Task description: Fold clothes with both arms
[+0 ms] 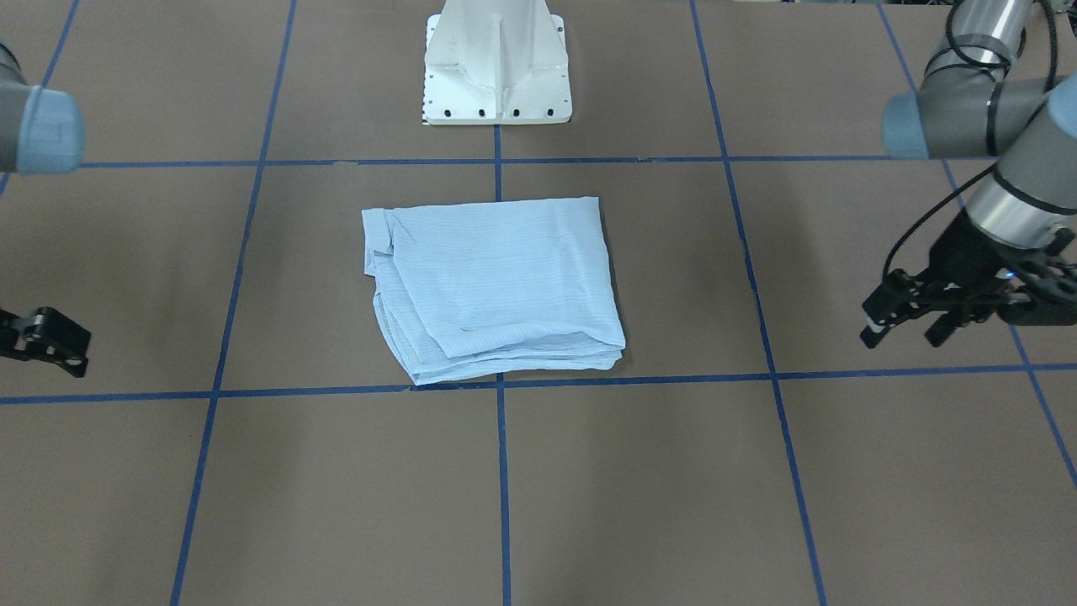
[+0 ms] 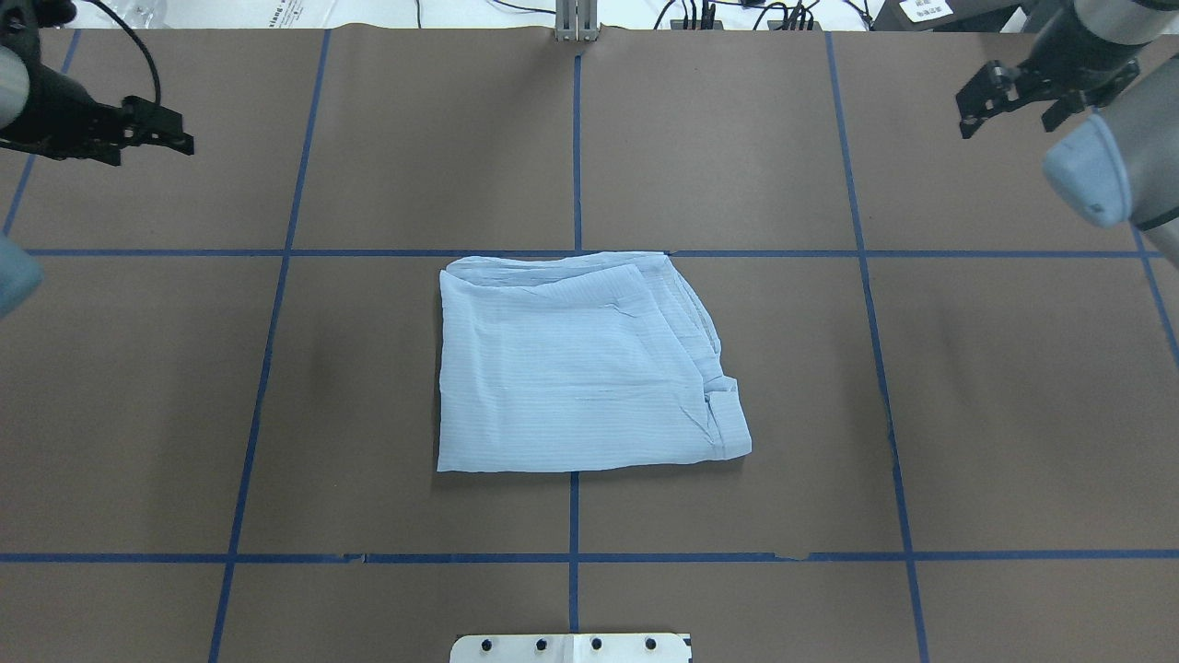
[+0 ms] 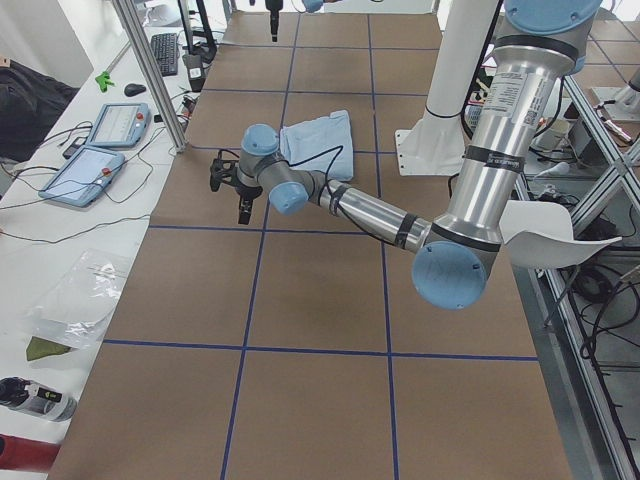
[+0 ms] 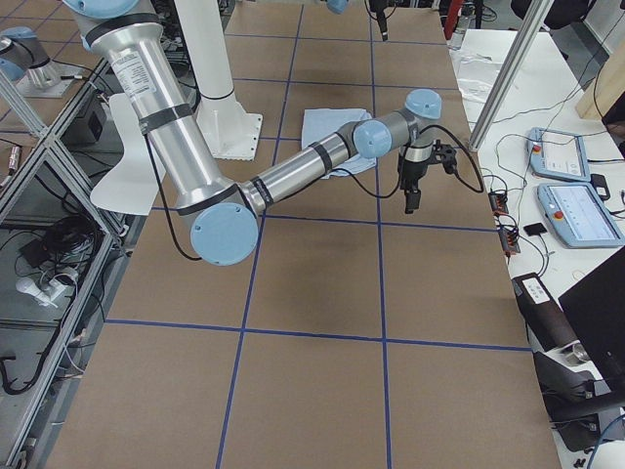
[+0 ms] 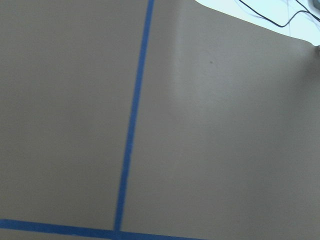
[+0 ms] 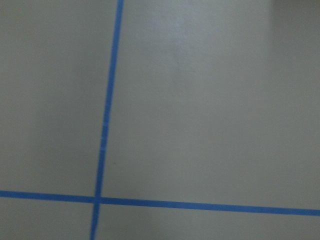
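Fingers spread wide and empty on both the left gripper [image 1: 904, 330] and the right gripper [image 2: 1007, 118], each hanging out near its own side of the table [image 2: 368, 138], well apart from the shirt [image 2: 580, 368]. The shirt lies mid-table, folded into a rough rectangle. Looks basically done to me. If squaring up, I'd pinch the stepped layers on the robot's right edge low and together. Plenty of open table all round it.

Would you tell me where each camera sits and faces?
Front-facing: across the table, facing the pedestal; left gripper at right.
Overhead: behind robot, looking down; right gripper at right.
Exterior left: table's end; left arm near.
Exterior right: opposite end; right arm near.
Left wrist: down at table; no gripper.
Right wrist: likewise.
Shared: all fixed views show the shirt.
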Robot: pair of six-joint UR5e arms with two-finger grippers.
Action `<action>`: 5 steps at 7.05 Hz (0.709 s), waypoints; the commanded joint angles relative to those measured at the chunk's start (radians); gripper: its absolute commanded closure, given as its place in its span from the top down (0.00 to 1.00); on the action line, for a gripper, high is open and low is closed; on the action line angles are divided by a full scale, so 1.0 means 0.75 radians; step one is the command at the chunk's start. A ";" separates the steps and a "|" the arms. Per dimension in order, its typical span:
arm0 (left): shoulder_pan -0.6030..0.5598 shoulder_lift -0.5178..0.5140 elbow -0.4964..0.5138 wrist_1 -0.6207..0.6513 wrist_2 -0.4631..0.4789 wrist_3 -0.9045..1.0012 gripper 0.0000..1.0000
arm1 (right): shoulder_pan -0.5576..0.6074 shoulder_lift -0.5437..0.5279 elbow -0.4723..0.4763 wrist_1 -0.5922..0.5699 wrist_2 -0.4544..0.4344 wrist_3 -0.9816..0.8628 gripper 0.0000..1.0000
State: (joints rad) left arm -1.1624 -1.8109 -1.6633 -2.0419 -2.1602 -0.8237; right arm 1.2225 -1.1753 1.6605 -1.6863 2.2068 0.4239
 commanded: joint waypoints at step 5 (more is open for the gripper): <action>-0.477 0.323 0.076 0.252 -0.213 1.006 1.00 | 0.356 -0.447 0.007 0.009 0.152 -0.610 1.00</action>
State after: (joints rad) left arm -1.4889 -1.6332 -1.6272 -1.8452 -2.2700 -0.1113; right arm 1.4502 -1.4814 1.6699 -1.6835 2.3048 -0.0091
